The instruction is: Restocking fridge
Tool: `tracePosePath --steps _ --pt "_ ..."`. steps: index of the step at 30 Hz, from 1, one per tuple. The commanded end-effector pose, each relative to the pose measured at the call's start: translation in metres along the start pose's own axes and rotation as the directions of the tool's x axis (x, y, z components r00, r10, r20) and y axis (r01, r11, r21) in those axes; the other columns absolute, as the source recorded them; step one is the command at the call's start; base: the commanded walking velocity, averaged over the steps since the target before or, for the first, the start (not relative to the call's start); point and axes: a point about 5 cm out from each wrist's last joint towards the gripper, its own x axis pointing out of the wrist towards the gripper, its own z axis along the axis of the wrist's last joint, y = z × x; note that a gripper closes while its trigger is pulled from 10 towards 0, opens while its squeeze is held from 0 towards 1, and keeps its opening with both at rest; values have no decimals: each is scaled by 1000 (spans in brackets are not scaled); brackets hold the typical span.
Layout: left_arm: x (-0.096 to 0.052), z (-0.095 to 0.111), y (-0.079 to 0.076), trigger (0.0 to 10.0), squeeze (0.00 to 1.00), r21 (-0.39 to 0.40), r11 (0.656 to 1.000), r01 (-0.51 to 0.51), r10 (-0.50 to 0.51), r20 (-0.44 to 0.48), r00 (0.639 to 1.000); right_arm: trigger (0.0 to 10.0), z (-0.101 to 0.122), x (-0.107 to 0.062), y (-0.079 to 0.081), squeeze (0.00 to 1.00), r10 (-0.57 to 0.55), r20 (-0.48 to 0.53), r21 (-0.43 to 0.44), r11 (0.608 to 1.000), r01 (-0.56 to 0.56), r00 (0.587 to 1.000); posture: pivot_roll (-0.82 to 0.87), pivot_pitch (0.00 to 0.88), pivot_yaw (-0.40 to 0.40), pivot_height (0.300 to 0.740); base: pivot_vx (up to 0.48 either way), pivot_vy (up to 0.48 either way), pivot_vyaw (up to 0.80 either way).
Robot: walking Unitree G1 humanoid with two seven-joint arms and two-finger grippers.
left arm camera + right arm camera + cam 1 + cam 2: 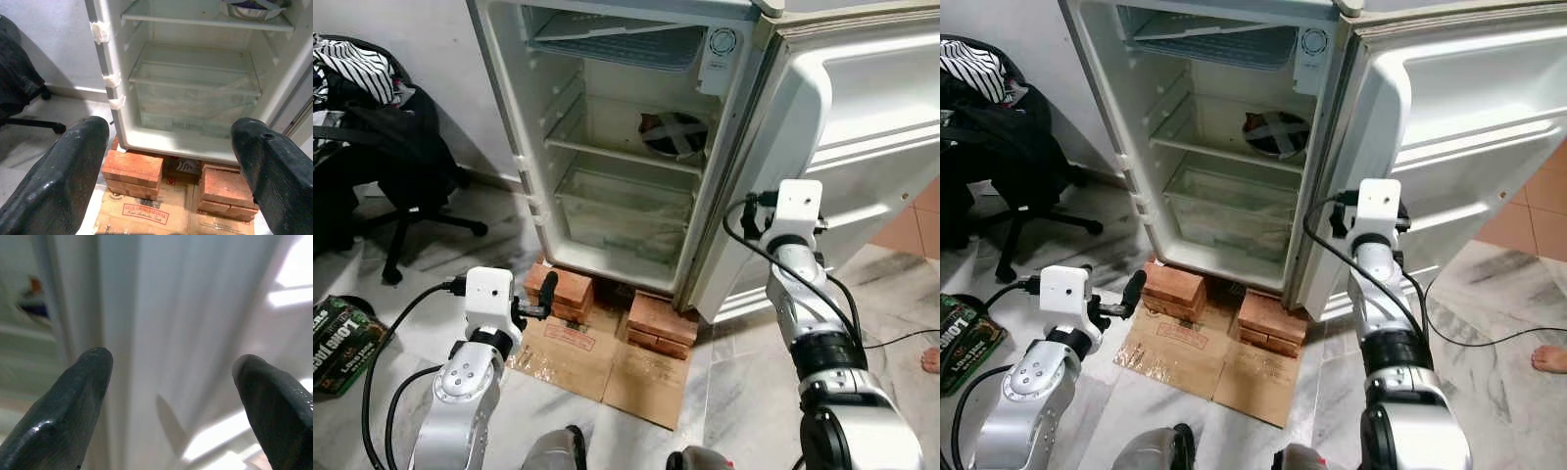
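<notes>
Brick stacks (560, 291) propped the fridge (607, 147); both jaws apart: right gripper (168, 382) faced the door's edge (744, 206), left gripper (171, 161) empty.

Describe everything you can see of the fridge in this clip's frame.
The white single-door fridge stands open against a pale wall, its door swung to the robot's right. Inside are a top freezer compartment, a clear shelf holding a foil-covered dish, and an empty clear crisper drawer. Tape patches mark its left frame edge. It rests on red brick stacks over flattened brown cardboard.
</notes>
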Motion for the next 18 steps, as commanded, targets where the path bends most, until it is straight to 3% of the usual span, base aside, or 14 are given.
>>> tracePosePath --steps 1,5,8,18 --pt "-3 2 3 10000 0 19 1000 -11 11 -1 1000 0 6 6 11 0 34 27 93 995 -36 999 124 159 42 740 0 0 0" --pt "-4 3 3 10000 0 23 1000 -12 12 0 1000 0 12 10 21 0 62 34 140 988 -66 997 144 160 42 740 0 0 0" --pt "-8 3 8 10000 0 27 999 -30 30 -4 1000 0 19 10 40 0 178 62 173 967 -187 982 152 160 39 740 0 0 0" --pt "-7 3 2 10000 0 24 1000 -16 16 -7 1000 0 6 -5 51 0 363 97 152 915 -375 927 130 161 41 740 0 0 0"
